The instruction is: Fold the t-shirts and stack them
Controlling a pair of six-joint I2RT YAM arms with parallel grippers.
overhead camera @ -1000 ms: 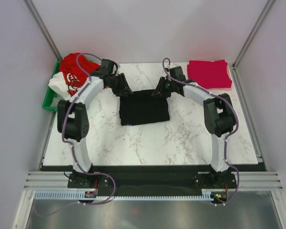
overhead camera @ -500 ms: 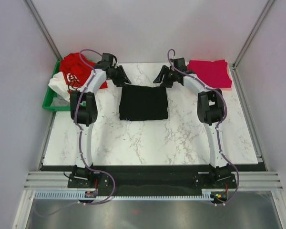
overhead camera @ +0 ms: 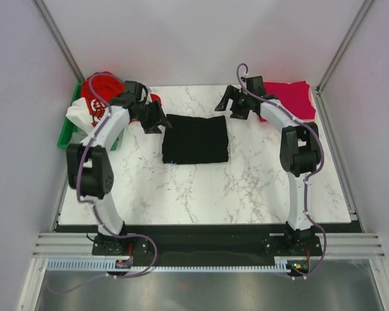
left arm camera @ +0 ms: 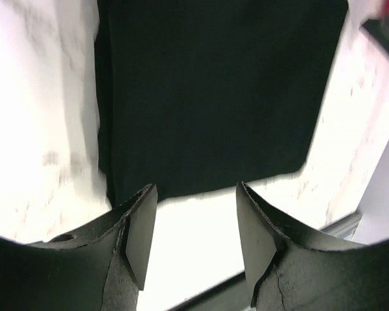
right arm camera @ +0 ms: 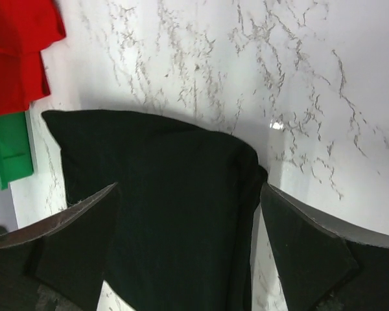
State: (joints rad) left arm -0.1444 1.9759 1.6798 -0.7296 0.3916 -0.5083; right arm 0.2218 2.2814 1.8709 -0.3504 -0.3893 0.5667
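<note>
**Top external view.** The black t-shirt (overhead camera: 196, 138) lies folded into a flat rectangle on the marble table (overhead camera: 246, 184).

- My left gripper (overhead camera: 153, 119) hangs just beside its far left corner.
- My right gripper (overhead camera: 224, 104) hangs just off its far right corner.
- Both pairs of fingers are spread, with nothing between them.
- Left of the black t-shirt, at the table edge, a green bin (overhead camera: 67, 137) holds the red t-shirt (overhead camera: 96, 87) and the white t-shirt (overhead camera: 83, 114) with a red print. My left arm crosses in front of both.
- Right of the black t-shirt, in the far corner, lies the folded crimson-pink t-shirt (overhead camera: 297, 97), with my right arm partly across it.

**Left wrist view.** My fingers (left arm camera: 140, 237) stand apart over bare table, just short of the nearest edge of the black t-shirt (left arm camera: 214, 91). Nothing is gripped. The cloth fills the upper frame.

**Right wrist view.** My fingers (right arm camera: 311, 259) are spread wide and empty, and the black t-shirt (right arm camera: 162, 194) shows between them. One layered corner of it is bunched slightly. Beyond it, at the left, the red t-shirt (right arm camera: 16, 52) overhangs the green bin (right arm camera: 10, 152).
</note>
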